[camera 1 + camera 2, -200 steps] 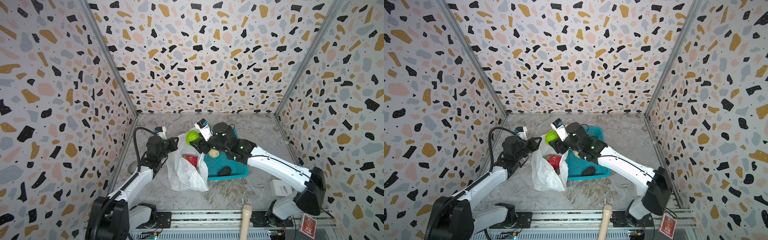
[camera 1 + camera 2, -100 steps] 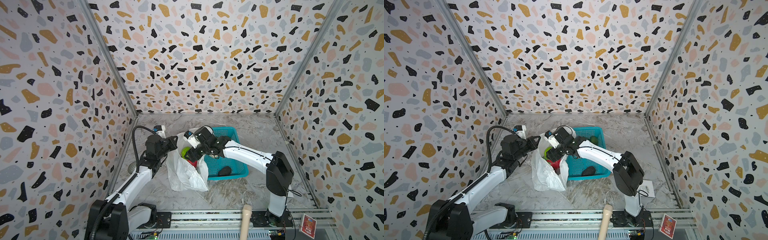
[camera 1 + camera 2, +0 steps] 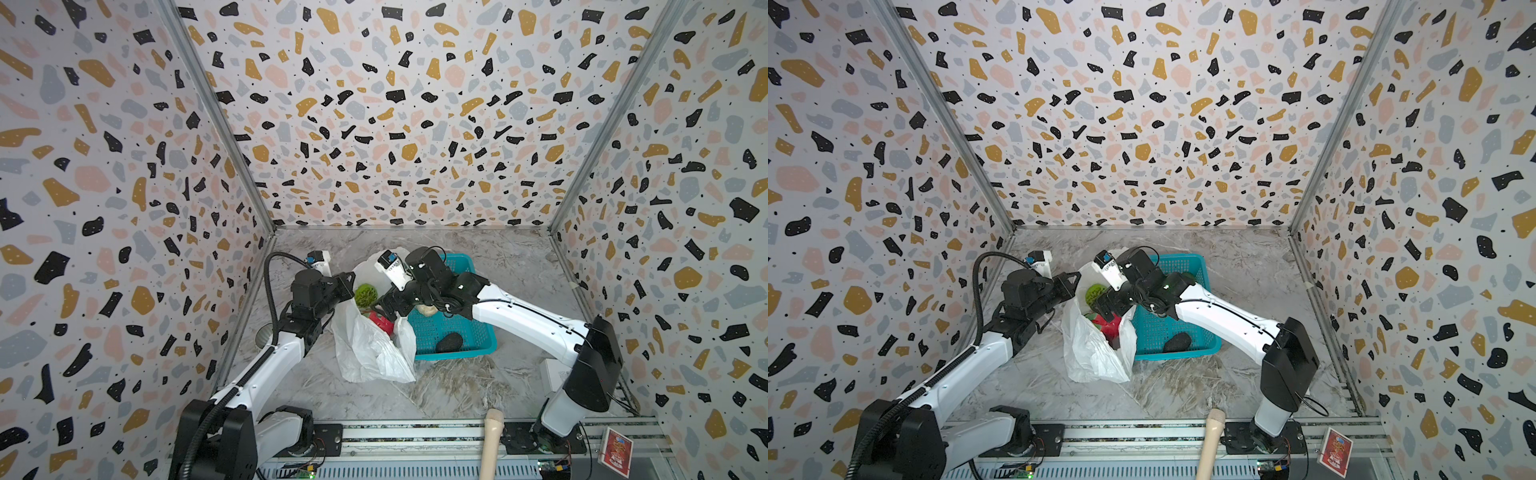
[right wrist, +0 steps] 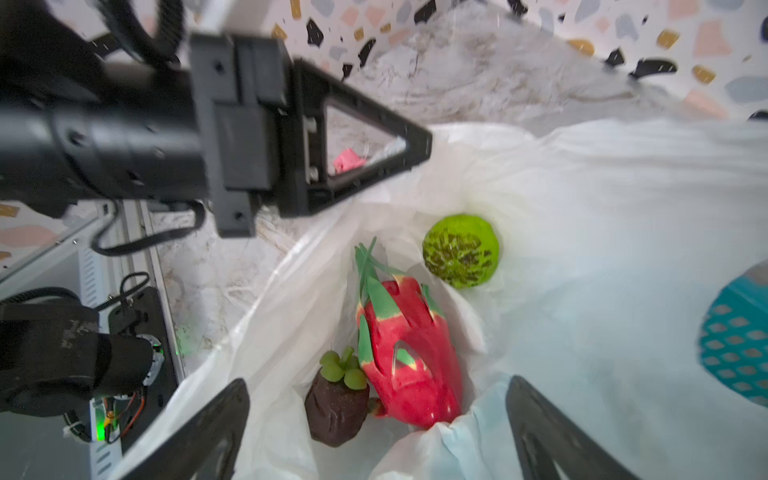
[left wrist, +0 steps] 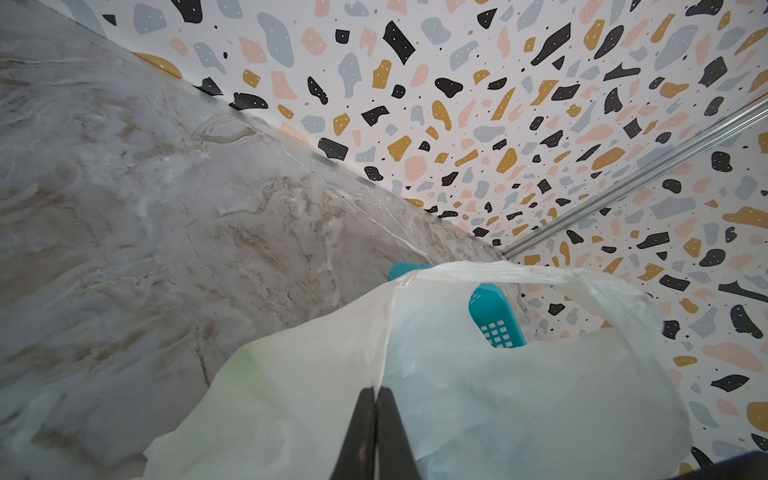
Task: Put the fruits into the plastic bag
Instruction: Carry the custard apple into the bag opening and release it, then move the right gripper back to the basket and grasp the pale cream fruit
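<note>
My left gripper is pinching the rim of the plastic bag. Its jaws are pressed together on the thin film and are holding the mouth up. My right gripper is hovering over that mouth with its jaws standing wide and nothing between them.

Below it, inside the bag, I am seeing three fruits. The bumpy light-green ball is lying farthest from the fingertips. The red one with green bits is lying under the gap between the jaws. A dark brown one with a green cap is touching the red one's side, nearer one finger.

In a top view the teal basket is sitting behind the right gripper, under its wrist and against the bag. A blackish oval is lying in that basket, well apart from the right gripper. A beige lumpy piece is showing partly from under the wrist.
</note>
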Robot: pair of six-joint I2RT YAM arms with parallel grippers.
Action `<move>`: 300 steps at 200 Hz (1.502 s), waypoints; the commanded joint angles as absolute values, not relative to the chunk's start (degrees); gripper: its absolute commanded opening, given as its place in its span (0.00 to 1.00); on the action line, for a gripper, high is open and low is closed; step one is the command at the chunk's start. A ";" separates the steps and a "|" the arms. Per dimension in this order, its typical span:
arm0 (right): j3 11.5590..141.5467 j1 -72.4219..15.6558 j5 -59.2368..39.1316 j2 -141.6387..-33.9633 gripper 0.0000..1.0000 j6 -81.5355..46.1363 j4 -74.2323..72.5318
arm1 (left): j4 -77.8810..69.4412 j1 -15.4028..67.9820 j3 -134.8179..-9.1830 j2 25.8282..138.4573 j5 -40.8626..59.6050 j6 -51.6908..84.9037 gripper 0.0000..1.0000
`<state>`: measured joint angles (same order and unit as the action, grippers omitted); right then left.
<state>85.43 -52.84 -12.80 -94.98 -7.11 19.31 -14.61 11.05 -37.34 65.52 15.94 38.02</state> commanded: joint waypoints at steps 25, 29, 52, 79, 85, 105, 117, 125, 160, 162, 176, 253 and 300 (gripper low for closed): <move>84.14 -52.52 -9.50 -90.33 0.95 -6.83 16.60 | -16.57 11.43 -37.80 65.05 15.64 36.82 0.00; 83.84 -52.28 -8.71 -89.66 0.95 -6.96 16.08 | -16.59 11.43 -37.79 65.04 15.64 36.79 0.00; 80.64 -48.55 -3.66 -85.10 0.95 -10.40 12.53 | -16.70 11.38 -37.65 64.87 15.51 36.89 0.00; 75.14 -39.93 -2.50 -80.97 0.93 -18.56 10.53 | -16.87 11.42 -37.29 64.85 15.53 37.16 0.00; 73.77 -38.13 -2.46 -80.29 0.93 -20.53 10.33 | -16.88 11.40 -37.19 64.85 15.56 37.17 0.00; 69.08 -33.28 -4.20 -79.78 0.93 -25.62 10.04 | -16.89 11.39 -37.02 64.78 15.51 37.18 0.00; 66.68 -31.74 -5.85 -80.59 0.93 -27.51 9.96 | -16.89 11.43 -36.97 64.73 15.59 37.18 0.00; 65.46 -31.18 -6.74 -81.35 0.93 -28.49 9.73 | -16.94 11.43 -36.92 64.69 15.59 37.18 0.00; 63.44 -31.24 -15.71 -88.43 0.92 -28.47 8.60 | -17.17 11.51 -36.75 64.64 15.64 37.35 0.00; 63.59 -31.26 -16.08 -89.04 0.92 -28.36 8.65 | -17.15 11.51 -36.74 64.63 15.64 37.38 0.00; 64.62 -31.59 -17.61 -92.84 0.91 -27.92 9.79 | -17.16 11.51 -36.74 64.56 15.62 37.34 0.00; 68.55 -33.44 -18.49 -105.05 0.78 -25.36 10.40 | -17.12 11.60 -36.82 64.51 15.61 37.48 0.00; 67.20 -33.50 -17.71 -104.20 0.43 -25.78 8.67 | -16.65 11.69 -37.01 64.42 15.47 37.27 0.00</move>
<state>66.81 -33.39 -18.04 -106.34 -25.98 9.32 -14.61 11.38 -37.32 65.34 15.88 38.09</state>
